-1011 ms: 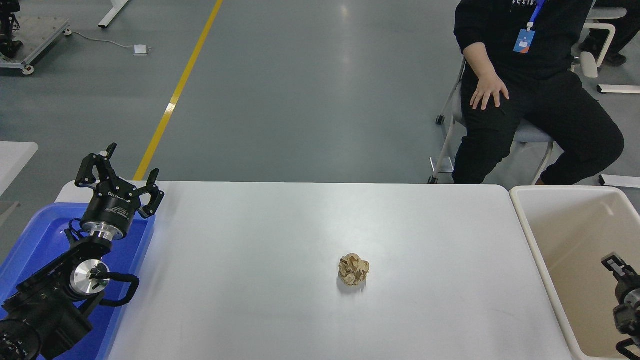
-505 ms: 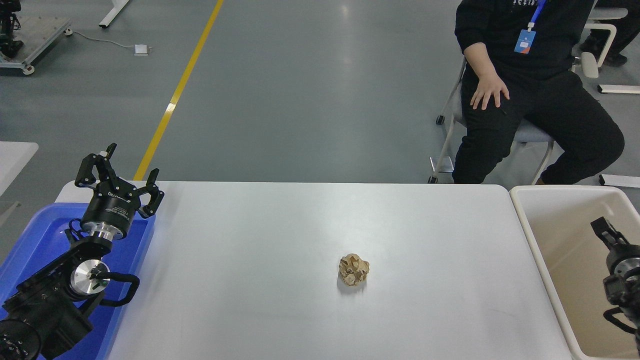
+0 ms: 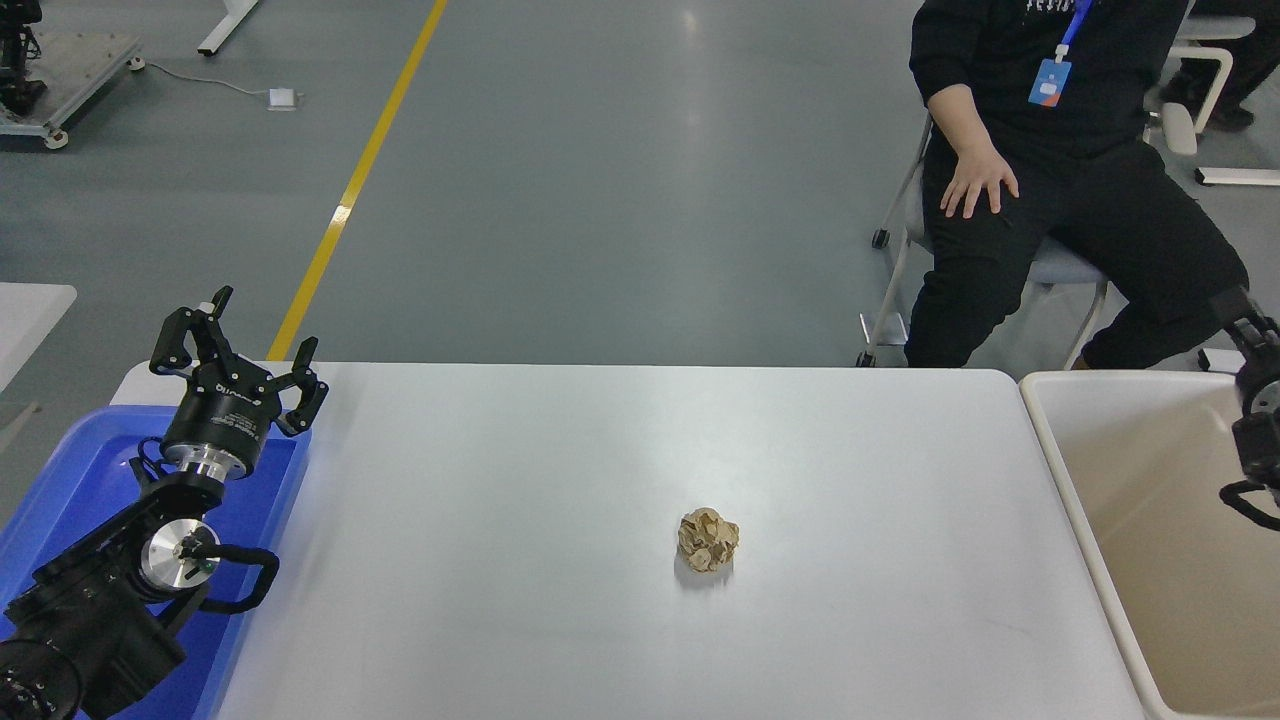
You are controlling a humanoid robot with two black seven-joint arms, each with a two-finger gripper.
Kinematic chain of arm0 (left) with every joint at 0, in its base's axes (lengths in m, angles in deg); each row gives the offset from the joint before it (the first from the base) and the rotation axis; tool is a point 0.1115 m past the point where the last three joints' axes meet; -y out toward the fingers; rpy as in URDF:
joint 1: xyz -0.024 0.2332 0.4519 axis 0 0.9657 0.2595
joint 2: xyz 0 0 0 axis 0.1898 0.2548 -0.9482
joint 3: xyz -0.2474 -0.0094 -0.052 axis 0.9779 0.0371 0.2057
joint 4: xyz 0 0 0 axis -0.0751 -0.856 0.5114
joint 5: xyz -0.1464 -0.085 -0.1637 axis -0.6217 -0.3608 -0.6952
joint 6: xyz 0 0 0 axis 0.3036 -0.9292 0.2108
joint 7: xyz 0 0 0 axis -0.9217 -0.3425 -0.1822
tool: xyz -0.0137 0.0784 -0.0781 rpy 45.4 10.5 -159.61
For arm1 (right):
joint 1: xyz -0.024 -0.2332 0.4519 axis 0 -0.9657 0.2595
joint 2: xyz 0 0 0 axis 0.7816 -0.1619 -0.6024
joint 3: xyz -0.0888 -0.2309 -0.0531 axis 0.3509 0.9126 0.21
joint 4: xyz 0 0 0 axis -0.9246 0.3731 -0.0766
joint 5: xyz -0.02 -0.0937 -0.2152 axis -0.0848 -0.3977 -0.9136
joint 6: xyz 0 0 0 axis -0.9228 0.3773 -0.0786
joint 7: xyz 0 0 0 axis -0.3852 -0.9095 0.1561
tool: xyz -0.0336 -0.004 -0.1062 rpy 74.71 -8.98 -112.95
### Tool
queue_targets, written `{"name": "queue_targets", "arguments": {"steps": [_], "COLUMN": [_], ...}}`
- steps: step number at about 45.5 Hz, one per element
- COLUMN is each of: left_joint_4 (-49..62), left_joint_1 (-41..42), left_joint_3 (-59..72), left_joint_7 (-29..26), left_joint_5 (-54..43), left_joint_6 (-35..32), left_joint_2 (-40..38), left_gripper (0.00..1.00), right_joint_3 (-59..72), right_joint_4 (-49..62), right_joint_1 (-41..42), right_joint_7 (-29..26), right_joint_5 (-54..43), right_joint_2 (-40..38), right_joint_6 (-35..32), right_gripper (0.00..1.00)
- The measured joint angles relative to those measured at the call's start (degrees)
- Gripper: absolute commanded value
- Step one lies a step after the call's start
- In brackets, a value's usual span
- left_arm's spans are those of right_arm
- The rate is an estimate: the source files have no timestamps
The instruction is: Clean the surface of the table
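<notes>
The white table surface (image 3: 560,470) fills the lower half of the head view. A crumpled brown paper ball (image 3: 708,540) lies on it, a little right of the middle. My left gripper (image 3: 240,335) stands open and empty over the table's far left corner, far from the ball. My right gripper (image 3: 1252,345) shows only partly at the right edge, above the far side of the beige bin (image 3: 1120,470), well away from the ball. Most of it is cut off by the frame.
A blue tray (image 3: 60,480) sits under my left arm at the table's left end. The beige bin stands against the table's right end. A person in black (image 3: 1060,190) sits on a chair beyond the far right corner, one hand on a thigh.
My right gripper has risen along the right edge, from low over the bin to its far rim. The left arm and the paper ball have not moved.
</notes>
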Motion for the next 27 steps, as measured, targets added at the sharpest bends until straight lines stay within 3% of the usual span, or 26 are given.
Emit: {"name": "queue_targets", "arguments": {"steps": [18, 27], "left_joint_4": [0.0, -0.01], "left_joint_1": [0.0, 0.0], "left_joint_3": [0.0, 0.0], "left_joint_7": [0.0, 0.0], "left_joint_5": [0.0, 0.0], "left_joint_6": [0.0, 0.0], "left_joint_2": [-0.02, 0.0], "left_gripper": [1.0, 1.0], "right_joint_3": [-32.65, -41.87], "right_joint_4": [-25.92, -33.34], "right_joint_1": [-1.97, -4.41], "right_joint_7": [0.03, 0.12], "right_joint_5": [-0.06, -0.06], "right_joint_2": [-10.21, -12.11], "right_joint_6": [-0.81, -3.17], "right_gripper": [0.99, 0.99]}}
